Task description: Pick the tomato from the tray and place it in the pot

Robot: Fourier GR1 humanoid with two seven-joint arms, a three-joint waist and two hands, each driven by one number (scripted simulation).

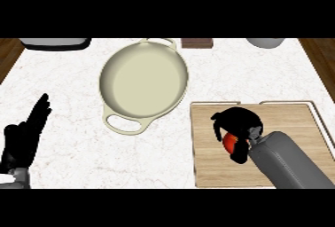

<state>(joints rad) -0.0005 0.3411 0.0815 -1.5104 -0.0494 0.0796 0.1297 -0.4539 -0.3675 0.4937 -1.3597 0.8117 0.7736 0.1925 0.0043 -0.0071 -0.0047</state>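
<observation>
One pale bench (65, 88) carries a wide cream pot (144, 84), close to the left of a wooden tray (288, 119). The left robot hand (23, 137) rests open at the left edge. The right robot hand (239, 119) curls round the red tomato (230, 142) over the tray. The tomato is probably light, smooth and easily bruised, so a hold across its round sides suits it.

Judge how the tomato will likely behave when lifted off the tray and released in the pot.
The tomato looks round and smooth, so it would probably roll on the flat tray. The right hand curled round it hides most of it, so it is likely small and light. The pot has a raised wall that should stop rolling.
</observation>
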